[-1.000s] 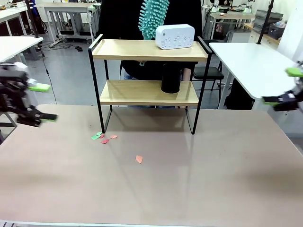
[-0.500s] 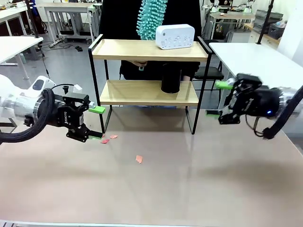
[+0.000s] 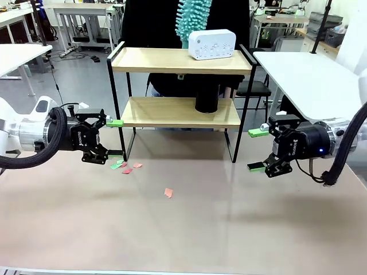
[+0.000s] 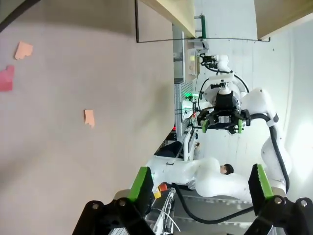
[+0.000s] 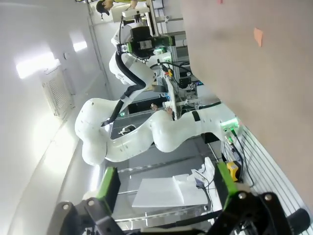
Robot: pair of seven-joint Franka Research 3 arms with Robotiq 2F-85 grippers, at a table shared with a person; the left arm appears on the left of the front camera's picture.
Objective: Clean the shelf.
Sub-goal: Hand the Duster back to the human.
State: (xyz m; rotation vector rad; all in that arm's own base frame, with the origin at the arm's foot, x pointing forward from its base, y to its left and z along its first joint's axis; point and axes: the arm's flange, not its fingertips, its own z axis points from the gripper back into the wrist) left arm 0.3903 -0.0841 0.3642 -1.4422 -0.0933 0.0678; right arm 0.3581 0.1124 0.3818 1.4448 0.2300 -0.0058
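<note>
The shelf [image 3: 180, 60] stands at the table's far middle, two light boards in a black frame. A white box [image 3: 211, 44] sits on its top board and a black cylinder [image 3: 207, 98] on the lower one. Behind it a person holds a teal duster [image 3: 194, 17] over the top board. My left gripper [image 3: 115, 138] hangs open just left of the shelf's front left leg, above several paper scraps [image 3: 126, 167]. My right gripper [image 3: 257, 150] hangs open just right of the front right leg. Both wrist views show empty, spread fingers [image 4: 141, 183] [image 5: 108, 183].
One more orange scrap [image 3: 168, 193] lies on the brown table [image 3: 183, 229] in front of the shelf, also seen as the scrap [image 4: 89, 117] in the left wrist view. A white table [image 3: 309, 74] stands at the right and another white table [image 3: 17, 54] at the left.
Both arms swung in from the table's sides to flank the shelf's front legs; the right gripper then dropped lower. The duster shifted right above the top board.
</note>
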